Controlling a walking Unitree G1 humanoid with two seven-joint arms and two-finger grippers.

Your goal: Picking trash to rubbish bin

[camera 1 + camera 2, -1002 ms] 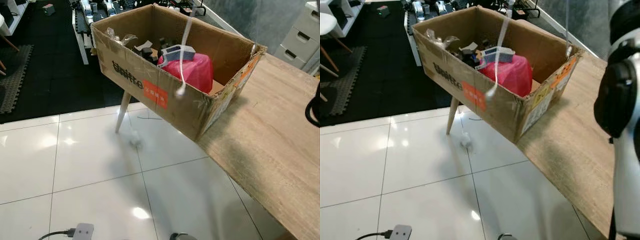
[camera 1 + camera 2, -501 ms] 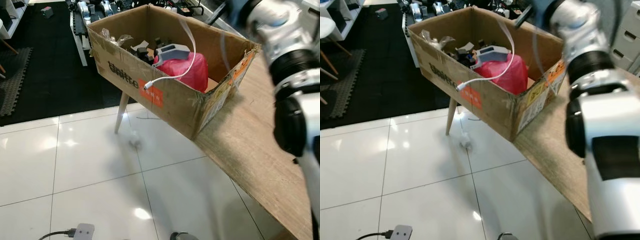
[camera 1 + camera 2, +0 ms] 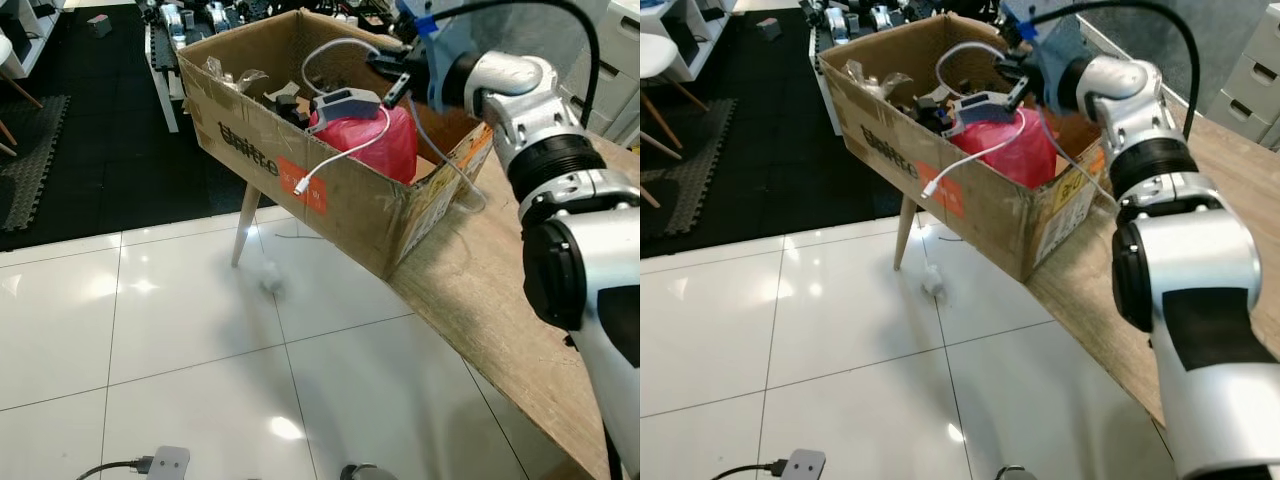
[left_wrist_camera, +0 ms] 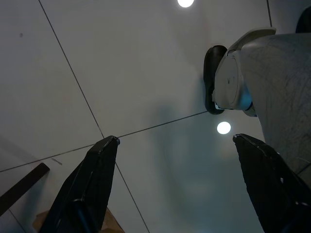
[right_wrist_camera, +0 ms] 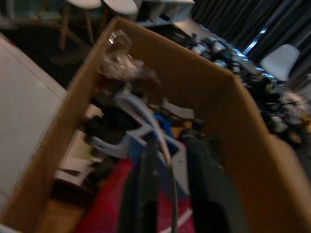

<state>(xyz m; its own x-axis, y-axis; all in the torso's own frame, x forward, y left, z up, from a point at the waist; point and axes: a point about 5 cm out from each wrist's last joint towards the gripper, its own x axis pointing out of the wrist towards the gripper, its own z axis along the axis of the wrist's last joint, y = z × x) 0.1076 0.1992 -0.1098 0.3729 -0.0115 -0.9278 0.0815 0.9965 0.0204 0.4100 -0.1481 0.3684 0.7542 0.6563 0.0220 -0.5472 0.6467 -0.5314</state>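
Note:
A cardboard box (image 3: 260, 150) stands on the end of a wooden table (image 3: 540, 290) and holds a pink bag (image 3: 385, 140), a grey device (image 3: 345, 100) and other scraps. My right gripper (image 3: 388, 70) hovers over the box's far side, partly open around a white cable (image 3: 345, 150). The cable loops from the fingers, crosses the pink bag and hangs its plug over the box's front wall. In the right wrist view the cable (image 5: 167, 150) runs between the two fingers (image 5: 143, 184). My left gripper (image 4: 175, 140) hangs open above the floor tiles.
A small crumpled white scrap (image 3: 270, 280) lies on the white tiles by the table leg. A power plug (image 3: 165, 463) sits at the near floor edge. White drawers (image 3: 615, 60) stand behind the table. Black mats and chairs are at the far left.
My right arm has swung down into view over the box. The cable, dangling straight from above before, now lies across the pink bag with its end over the front wall.

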